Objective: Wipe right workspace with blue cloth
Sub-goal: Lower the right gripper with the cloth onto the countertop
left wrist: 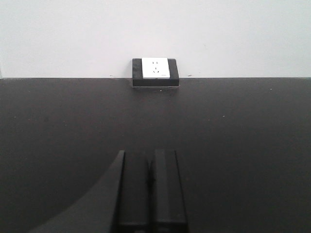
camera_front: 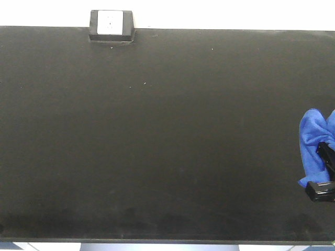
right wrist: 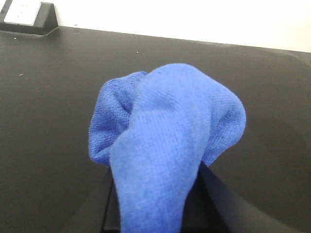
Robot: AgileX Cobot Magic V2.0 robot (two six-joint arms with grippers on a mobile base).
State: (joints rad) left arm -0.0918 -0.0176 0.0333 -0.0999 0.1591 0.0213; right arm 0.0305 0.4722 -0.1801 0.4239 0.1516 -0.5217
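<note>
A blue cloth (camera_front: 313, 144) hangs bunched at the far right edge of the black table (camera_front: 157, 146). My right gripper (camera_front: 323, 167) is shut on the blue cloth; in the right wrist view the cloth (right wrist: 165, 145) fills the middle and hides the fingertips of the right gripper (right wrist: 155, 204). My left gripper (left wrist: 148, 189) shows only in the left wrist view, shut and empty, well above the table and facing the back wall. It is out of the front view.
A black block with a white socket face (camera_front: 111, 25) stands at the table's back edge, left of centre; it also shows in the left wrist view (left wrist: 155, 72) and the right wrist view (right wrist: 26, 15). A white wall runs behind the table.
</note>
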